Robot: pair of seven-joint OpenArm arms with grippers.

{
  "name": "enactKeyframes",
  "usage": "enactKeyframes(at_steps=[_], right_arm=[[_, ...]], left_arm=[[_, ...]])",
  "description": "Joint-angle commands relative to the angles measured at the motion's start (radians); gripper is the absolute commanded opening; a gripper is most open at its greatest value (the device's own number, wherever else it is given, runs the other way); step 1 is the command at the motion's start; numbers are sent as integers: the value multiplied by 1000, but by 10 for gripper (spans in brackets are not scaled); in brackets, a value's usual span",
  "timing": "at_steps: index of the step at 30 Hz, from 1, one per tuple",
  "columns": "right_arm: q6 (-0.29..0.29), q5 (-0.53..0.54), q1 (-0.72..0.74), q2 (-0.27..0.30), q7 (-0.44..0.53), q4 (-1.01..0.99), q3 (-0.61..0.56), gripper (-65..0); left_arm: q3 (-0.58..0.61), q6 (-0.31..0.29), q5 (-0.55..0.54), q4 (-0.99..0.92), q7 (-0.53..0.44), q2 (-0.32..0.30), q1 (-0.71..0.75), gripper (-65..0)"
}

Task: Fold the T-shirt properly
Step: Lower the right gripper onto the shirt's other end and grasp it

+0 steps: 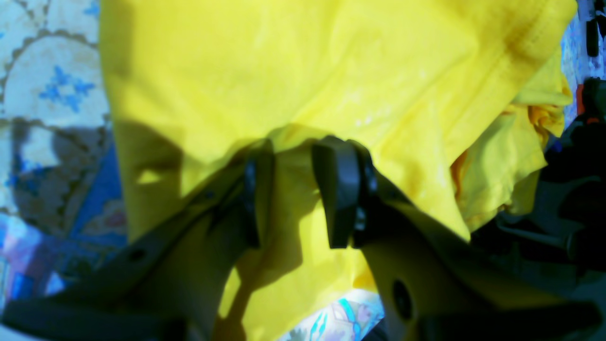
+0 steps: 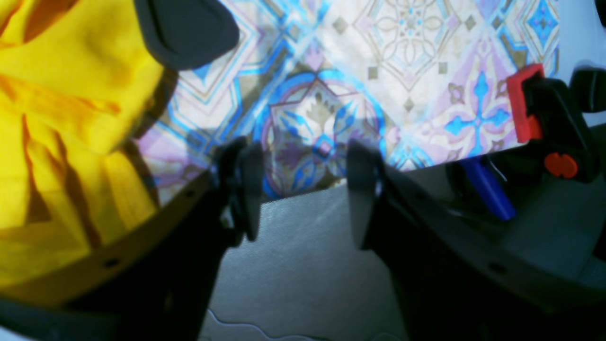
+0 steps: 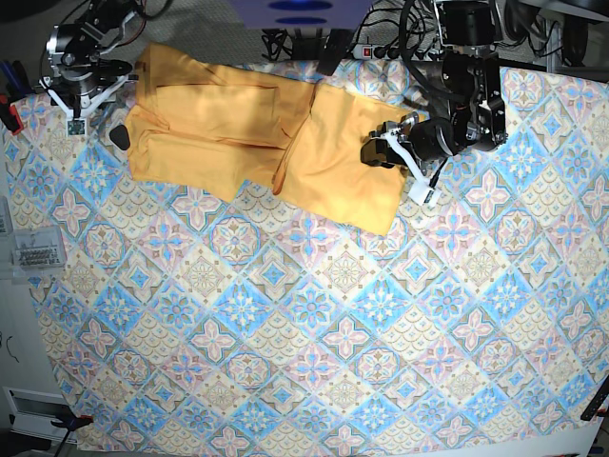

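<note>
The yellow-orange T-shirt (image 3: 247,133) lies spread across the far part of the table, its right part folded into a panel. My left gripper (image 3: 373,152) is at the shirt's right edge. In the left wrist view the left gripper (image 1: 299,189) has its jaws a little apart, with T-shirt (image 1: 293,76) fabric under the fingers (image 1: 341,189). My right gripper (image 3: 76,112) is at the far left corner, beside the shirt's left edge. In the right wrist view the right gripper (image 2: 303,189) is open and empty over the table's edge, and the T-shirt (image 2: 57,118) is off to its left.
A blue-and-pink tile-patterned cloth (image 3: 314,324) covers the table. A clear box of small parts (image 3: 33,252) sits at the left edge. A red clamp (image 2: 521,104) and a blue-handled tool (image 2: 487,189) lie by the right gripper. Cables and a power strip (image 3: 324,43) run along the back.
</note>
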Motion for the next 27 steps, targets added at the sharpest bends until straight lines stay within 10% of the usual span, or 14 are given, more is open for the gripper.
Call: enactKeyframes(at_steps=[1,27], right_arm=[[-5,-16,-3,9,11,21,3,-387],[-5,-121,-9,9,-87,67,-142,-387]], left_arm=[[-2,3,-1,9,-8,-6,-9,-465],[0,3,2,9,-8,-6,-20,-465]])
